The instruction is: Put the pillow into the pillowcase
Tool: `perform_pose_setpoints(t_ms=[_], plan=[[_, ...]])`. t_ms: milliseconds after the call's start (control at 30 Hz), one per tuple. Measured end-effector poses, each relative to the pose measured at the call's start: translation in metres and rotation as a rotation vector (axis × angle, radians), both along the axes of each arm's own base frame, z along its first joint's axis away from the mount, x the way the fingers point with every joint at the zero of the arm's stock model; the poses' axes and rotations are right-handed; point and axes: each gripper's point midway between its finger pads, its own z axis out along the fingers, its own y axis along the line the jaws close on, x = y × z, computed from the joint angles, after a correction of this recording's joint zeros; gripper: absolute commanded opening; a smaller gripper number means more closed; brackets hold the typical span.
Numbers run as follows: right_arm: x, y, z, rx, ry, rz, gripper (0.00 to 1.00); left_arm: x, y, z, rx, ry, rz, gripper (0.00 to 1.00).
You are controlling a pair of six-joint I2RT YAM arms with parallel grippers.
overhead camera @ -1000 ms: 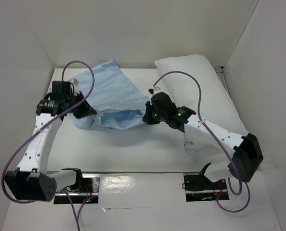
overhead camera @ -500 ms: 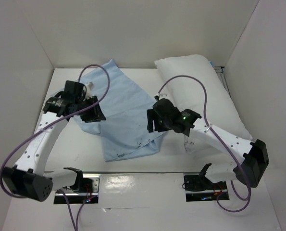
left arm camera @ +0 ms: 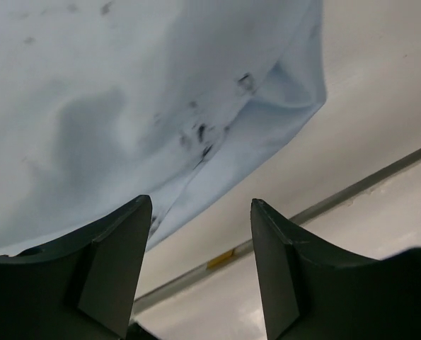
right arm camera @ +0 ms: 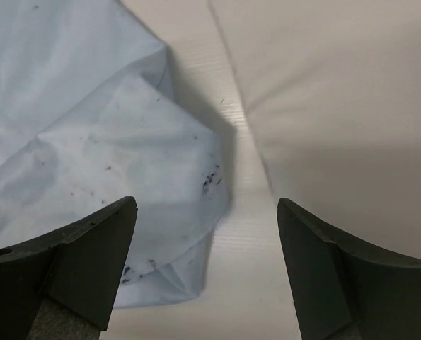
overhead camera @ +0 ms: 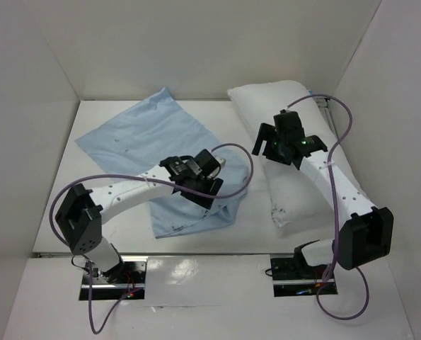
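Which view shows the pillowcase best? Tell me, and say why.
Top external: nearly the whole pillowcase shows, spread on the table, with the left arm across its near part. Left wrist shows only a speckled corner; right wrist shows a wrinkled corner beside the pillow.

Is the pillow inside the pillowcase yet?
No, the pillow lies bare beside the pillowcase, which is spread out on its own.

Pillowcase [overhead camera: 143, 138] light blue, dark specks; pillow [overhead camera: 267, 103] white.
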Motion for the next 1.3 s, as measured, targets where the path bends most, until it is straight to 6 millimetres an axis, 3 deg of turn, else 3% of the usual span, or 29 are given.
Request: perform_pose_setpoints(t_ms=[200, 333, 467, 600, 733, 767, 800, 867, 967, 1100, 1200, 1300], plan=[[0.006, -0.043, -0.006, 0.044, 0.025, -0.077, 0.88, 0.003, -0.049, -0.039, 0.008, -0.098, -0.086, 0.71], [0.006, -0.059, -0.004, 0.077, 0.024, -0.096, 0.89, 0.008, -0.052, -0.070, 0.078, -0.132, -0.103, 0.71], [0.004, -0.067, 0.001, 0.097, 0.012, -0.097, 0.89, 0.020, -0.051, -0.090, 0.131, -0.171, -0.080, 0.68], [0.004, -0.071, 0.003, 0.109, 0.007, -0.099, 0.89, 0.029, -0.052, -0.100, 0.156, -0.196, -0.054, 0.53], [0.004, -0.073, 0.003, 0.111, 0.007, -0.095, 0.89, 0.039, -0.053, -0.100, 0.166, -0.226, -0.026, 0.24], [0.004, -0.073, 0.003, 0.112, 0.008, -0.094, 0.89, 0.039, -0.051, -0.100, 0.173, -0.227, -0.017, 0.07], [0.004, -0.073, 0.003, 0.111, 0.007, -0.090, 0.89, 0.040, -0.049, -0.100, 0.177, -0.226, -0.008, 0.02], [0.004, -0.072, 0.003, 0.112, 0.008, -0.085, 0.89, 0.042, -0.043, -0.100, 0.192, -0.217, 0.007, 0.00], [0.004, -0.072, 0.003, 0.111, 0.010, -0.080, 0.89, 0.045, -0.031, -0.094, 0.210, -0.200, 0.030, 0.00], [0.009, -0.072, 0.009, 0.098, 0.002, -0.060, 0.92, 0.052, -0.025, -0.068, 0.163, -0.152, 0.049, 0.00], [0.024, -0.072, 0.027, 0.043, -0.036, -0.055, 0.98, 0.074, -0.027, -0.029, 0.059, -0.114, 0.075, 0.00], [0.048, -0.064, 0.053, -0.035, -0.102, -0.056, 0.99, 0.110, -0.024, 0.023, -0.067, -0.115, 0.124, 0.00]])
